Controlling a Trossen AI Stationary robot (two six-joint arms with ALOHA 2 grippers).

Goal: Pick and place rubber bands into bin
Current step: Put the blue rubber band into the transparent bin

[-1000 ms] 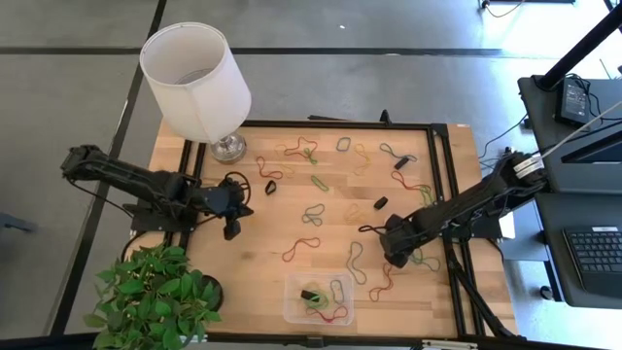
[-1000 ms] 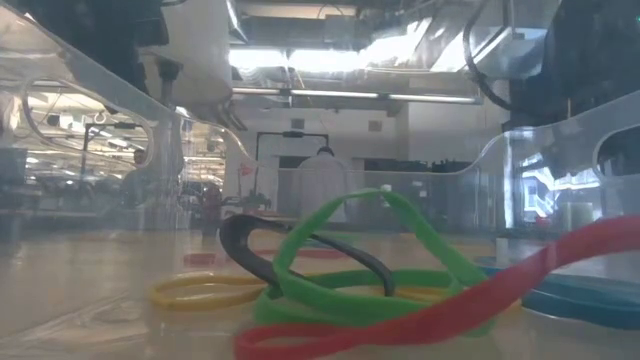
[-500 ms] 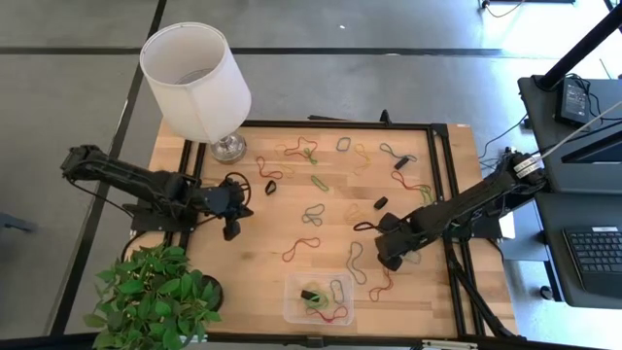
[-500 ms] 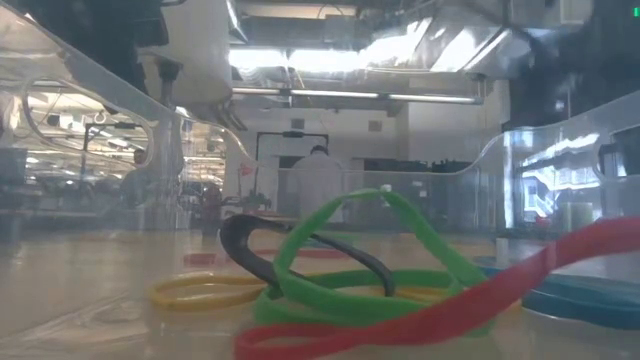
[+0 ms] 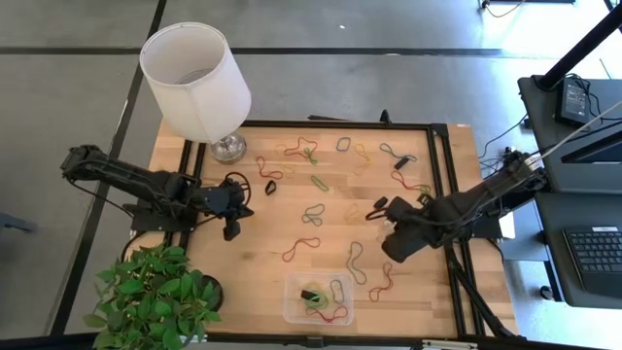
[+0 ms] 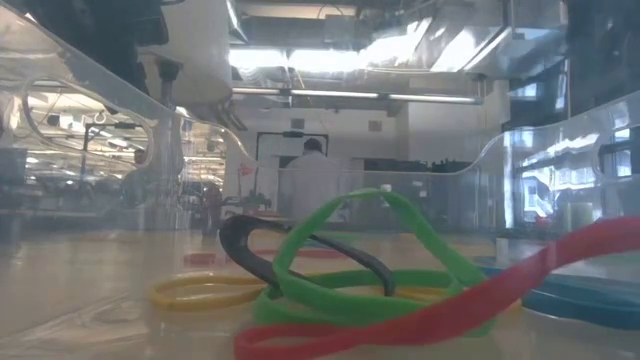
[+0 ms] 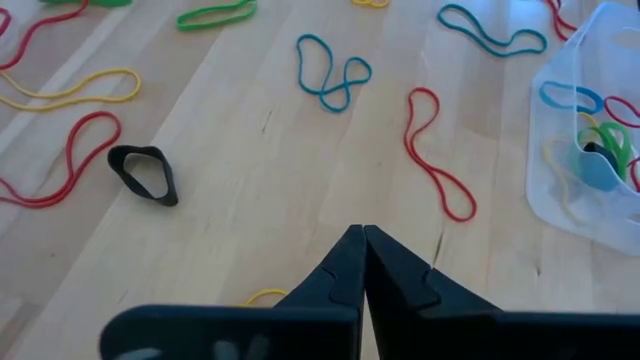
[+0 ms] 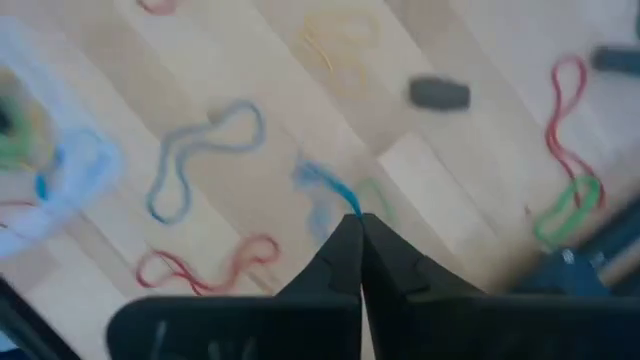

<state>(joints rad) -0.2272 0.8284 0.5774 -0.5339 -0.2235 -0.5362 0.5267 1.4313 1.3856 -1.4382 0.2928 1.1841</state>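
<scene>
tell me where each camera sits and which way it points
High view: above, straight down on the pale wooden table; both dark arms show, left claw, right claw.
Low view: at table height inside the small clear plastic bin, looking level past a green rubber band at the room; both arms seen at the top edge.
Left wrist view: forward past its shut claw over the table.
Right wrist view: past its shut claw, a blue rubber band pinched at its tip.
Shared: high and left wrist views both show the bin.
</scene>
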